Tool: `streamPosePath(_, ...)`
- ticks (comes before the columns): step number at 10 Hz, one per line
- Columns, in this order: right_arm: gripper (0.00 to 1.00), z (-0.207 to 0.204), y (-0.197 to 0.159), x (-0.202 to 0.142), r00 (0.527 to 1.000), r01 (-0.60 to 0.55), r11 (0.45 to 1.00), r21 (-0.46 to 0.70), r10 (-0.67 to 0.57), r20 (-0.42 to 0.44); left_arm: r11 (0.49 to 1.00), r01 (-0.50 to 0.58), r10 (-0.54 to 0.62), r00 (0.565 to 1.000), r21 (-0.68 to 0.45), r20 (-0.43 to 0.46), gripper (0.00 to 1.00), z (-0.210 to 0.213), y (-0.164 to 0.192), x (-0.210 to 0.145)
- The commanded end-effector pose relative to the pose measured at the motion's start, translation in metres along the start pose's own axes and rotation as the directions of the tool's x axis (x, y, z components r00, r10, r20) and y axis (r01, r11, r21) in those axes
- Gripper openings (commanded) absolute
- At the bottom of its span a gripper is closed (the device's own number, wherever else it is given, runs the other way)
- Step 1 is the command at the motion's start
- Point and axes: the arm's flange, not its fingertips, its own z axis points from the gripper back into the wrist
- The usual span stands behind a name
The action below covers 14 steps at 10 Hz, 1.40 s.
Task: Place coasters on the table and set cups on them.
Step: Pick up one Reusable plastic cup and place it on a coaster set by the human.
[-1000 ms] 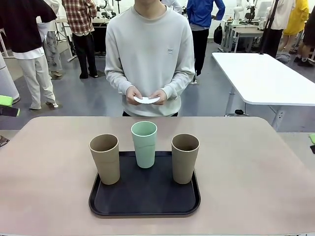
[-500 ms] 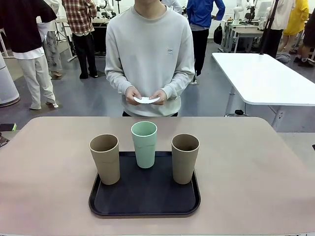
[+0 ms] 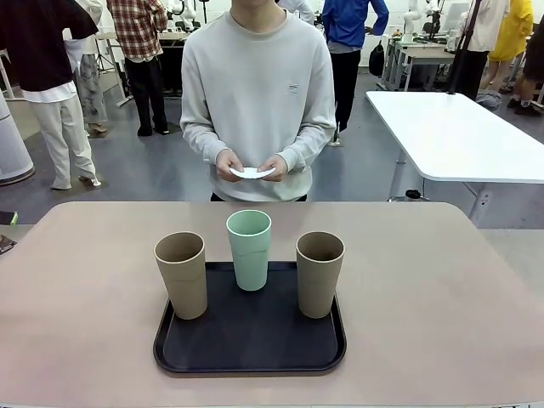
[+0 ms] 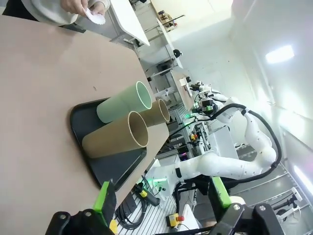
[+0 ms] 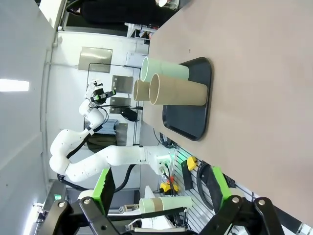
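**Though wide open, left tool [image 4: 161,196] and right tool [image 5: 161,186] hold nothing**

Well ahead of both tools, a black tray [image 3: 251,357] on the tan surface [image 3: 442,289] carries three upright cups: a tan cup [image 3: 181,274], a mint green cup [image 3: 249,249] and a second tan cup [image 3: 320,274]. Farther off, past the surface's far edge, a person's hands [image 3: 229,161] hold white paper coasters [image 3: 253,172].
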Motion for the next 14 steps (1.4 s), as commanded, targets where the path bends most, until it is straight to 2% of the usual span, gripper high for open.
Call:
streamPosePath(1,1.00,-0.0009,-0.0019,0.0021,1.000,0.004,1.000,0.010,-0.004,0.002,1.000,-0.008,0.008,1.000,-0.012,0.003,1.00,0.0002,0.0037,-0.0007)
streamPosePath(14,1.00,-0.0009,-0.0019,0.0021,1.000,0.004,1.000,0.010,-0.004,0.002,1.000,-0.008,0.008,1.000,-0.012,0.003,1.00,0.0002,0.0037,-0.0007)
